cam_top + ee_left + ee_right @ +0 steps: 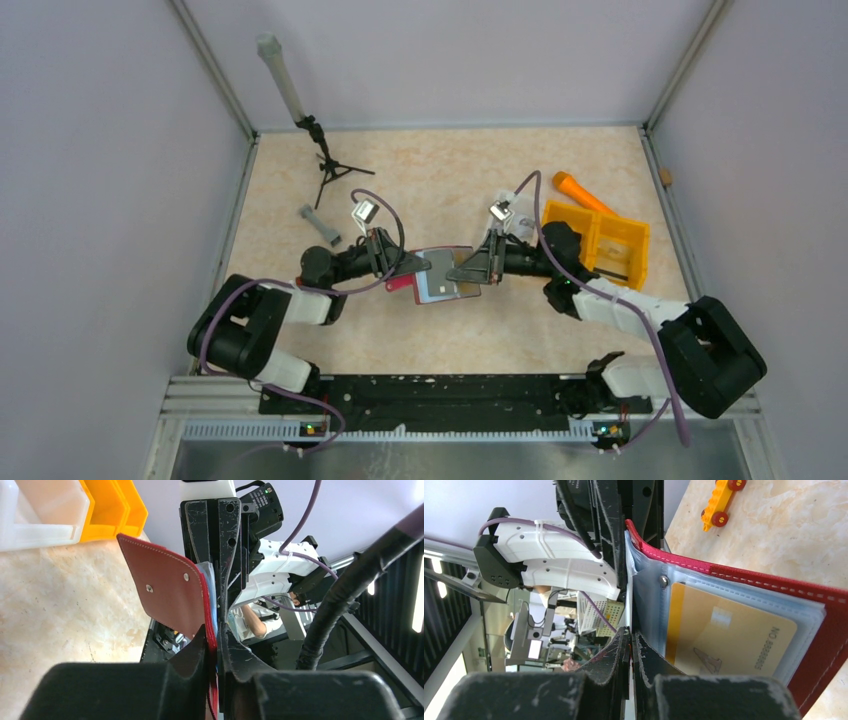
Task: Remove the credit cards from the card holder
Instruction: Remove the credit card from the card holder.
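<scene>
1. Progress: by my reading the task is barely under way. The flat dark red folding leather card holder [165, 590] is open, but the tan-yellow plastic credit card [729, 635] sits fully inside its clear pocket. No card lies loose on the beige marbled table [450, 180].
2. A grey face shows on the holder from the top view; I cannot tell whether it is a card or a lining.
3. Left to do: slide out each card and set it down.
4. The card holder is at the middle of the table, held between the two arms and apparently raised off the surface. It is well left of the orange two-compartment plastic tray [610, 245].
5. The left gripper [216, 642] is clenched on the red cover's edge.
6. The right gripper [630, 640] is pinched tight on the holder's pale inner sleeve, just beside the yellow card.
7. Pose: both arms reach in well above the table from their sides, with wrists rolled and fingers pointing at each other.
</scene>
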`<state>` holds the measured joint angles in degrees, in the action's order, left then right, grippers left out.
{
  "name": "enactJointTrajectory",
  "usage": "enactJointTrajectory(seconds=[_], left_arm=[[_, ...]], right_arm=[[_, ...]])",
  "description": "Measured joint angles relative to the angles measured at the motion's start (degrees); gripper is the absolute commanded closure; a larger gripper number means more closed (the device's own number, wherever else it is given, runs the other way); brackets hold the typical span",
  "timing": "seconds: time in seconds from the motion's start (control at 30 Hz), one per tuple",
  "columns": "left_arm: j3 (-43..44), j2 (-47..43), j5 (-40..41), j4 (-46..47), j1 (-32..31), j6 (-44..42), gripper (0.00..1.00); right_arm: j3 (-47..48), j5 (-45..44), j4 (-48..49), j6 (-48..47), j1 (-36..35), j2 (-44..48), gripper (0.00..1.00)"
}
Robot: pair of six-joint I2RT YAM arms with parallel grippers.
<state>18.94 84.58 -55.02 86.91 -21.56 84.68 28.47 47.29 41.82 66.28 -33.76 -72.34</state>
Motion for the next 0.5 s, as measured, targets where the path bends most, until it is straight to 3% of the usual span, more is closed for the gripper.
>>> enactJointTrajectory(seconds=[0.17,0.33,0.5], left_arm=[[0.1,0.4,0.0,0.0,0.0,0.2,1.00],[0.1,0.4,0.0,0.0,0.0,0.3,1.00],[0.1,0.4,0.0,0.0,0.0,0.3,1.00]], right_arm=[[0.0,0.3,0.3,0.3,0.2,0.0,0.94],[0.0,0.5,0.7,0.7,0.2,0.0,0.82],[-1.2,0.9,1.9,1.1,1.4,0.9,0.86]])
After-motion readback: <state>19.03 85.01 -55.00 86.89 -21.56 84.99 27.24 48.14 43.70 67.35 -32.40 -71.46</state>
